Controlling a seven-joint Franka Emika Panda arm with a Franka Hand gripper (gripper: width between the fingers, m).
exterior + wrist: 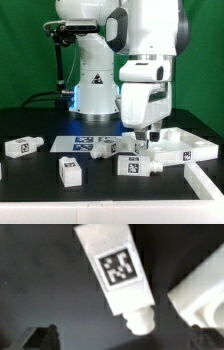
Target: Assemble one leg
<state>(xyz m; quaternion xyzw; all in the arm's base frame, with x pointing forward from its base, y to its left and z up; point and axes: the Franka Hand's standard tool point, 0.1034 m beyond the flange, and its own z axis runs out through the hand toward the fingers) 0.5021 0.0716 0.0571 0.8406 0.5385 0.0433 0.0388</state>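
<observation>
Two fingers (42, 338) of the gripper (120, 335) spread wide, gripping nothing. Leg (118, 272) lies flat on the black table (40, 280) beneath, peg end toward the gripper. White panel (200, 294) just beside the leg, with a narrow dark gap between.

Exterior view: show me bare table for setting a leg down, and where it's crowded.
Free: the table's front strip, nearer the camera than the legs, and the corner at the exterior view's left, before the leftmost leg. Crowded: around the gripper, between the marker board and the white panel.
</observation>
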